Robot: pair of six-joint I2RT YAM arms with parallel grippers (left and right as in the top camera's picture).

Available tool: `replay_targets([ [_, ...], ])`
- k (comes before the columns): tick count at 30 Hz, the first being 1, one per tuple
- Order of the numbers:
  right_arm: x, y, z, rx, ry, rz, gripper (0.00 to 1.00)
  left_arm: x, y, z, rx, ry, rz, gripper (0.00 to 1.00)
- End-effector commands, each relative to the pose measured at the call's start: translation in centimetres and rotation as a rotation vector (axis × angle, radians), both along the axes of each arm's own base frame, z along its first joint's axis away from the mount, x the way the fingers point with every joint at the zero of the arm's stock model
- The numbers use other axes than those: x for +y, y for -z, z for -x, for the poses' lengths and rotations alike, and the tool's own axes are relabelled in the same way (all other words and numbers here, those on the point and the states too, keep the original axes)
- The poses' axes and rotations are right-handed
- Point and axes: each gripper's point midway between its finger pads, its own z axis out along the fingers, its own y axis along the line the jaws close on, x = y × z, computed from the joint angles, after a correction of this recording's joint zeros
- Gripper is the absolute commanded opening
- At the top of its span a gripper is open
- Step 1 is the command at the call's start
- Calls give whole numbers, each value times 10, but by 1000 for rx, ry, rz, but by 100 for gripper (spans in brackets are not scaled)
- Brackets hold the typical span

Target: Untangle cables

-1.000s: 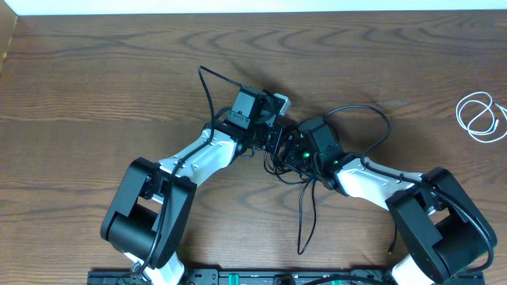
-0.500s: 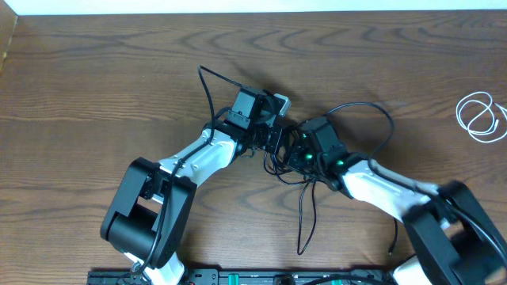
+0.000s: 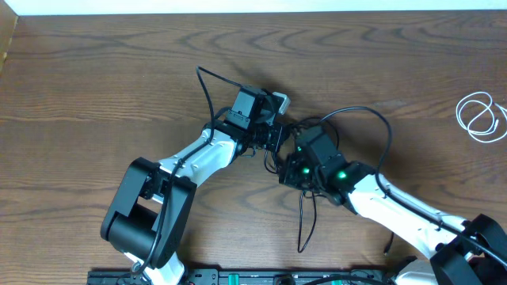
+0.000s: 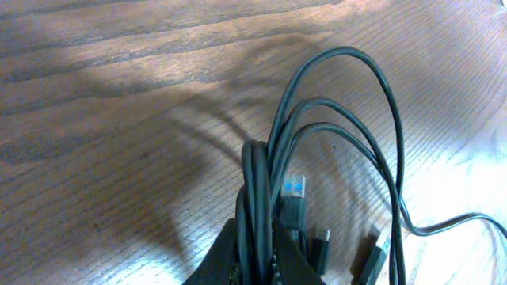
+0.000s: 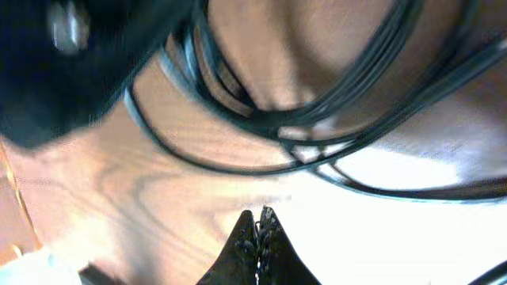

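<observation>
Overhead shows the black cable (image 3: pixel 301 226) bunched mid-frame on the bench (image 3: pixel 95 79), the white cable (image 3: pixel 481 116) coiled apart at the right edge. Left jaws clamp the black bundle; right jaws are closed and empty. The step looks like loosening the bundle: the right jaws should open and take one loop.

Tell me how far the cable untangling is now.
Done: the white cable lies coiled alone, far to the right. In hand: the left gripper is shut on bunched strands of the black cable; the right gripper is shut, nothing visible between its tips. Left: the black loops are piled between the grippers.
</observation>
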Motion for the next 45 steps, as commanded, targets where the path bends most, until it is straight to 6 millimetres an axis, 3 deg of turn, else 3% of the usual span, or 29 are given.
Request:
replay_targets([
  [1,10,3,13,34,-16,-9,1,0,-2,-3,7,-22,7,8],
  [7,6,16,12,-3,11,78,1,0,-1,-2,8,-22,7,8],
  [12,-4,9,0,-81,-38,108,1,0,-2,-2,9,-20,10,8],
  [16,-24,0,-24,-149,-5,120,1,-8,-6,5,32,21,57,8],
  [20,-53,3,-45,-172,45,166,1,-16,-12,13,33,88,105,7],
  [24,-66,7,-57,-169,89,172,1,-21,-17,20,48,128,144,8],
  [34,-53,15,-74,-219,88,140,1,-27,-23,27,44,190,183,8],
  [40,-47,38,-61,-138,45,138,1,-27,-23,26,36,188,182,8],
  [45,-30,34,-44,-120,-109,64,1,-23,-19,20,19,159,147,8],
])
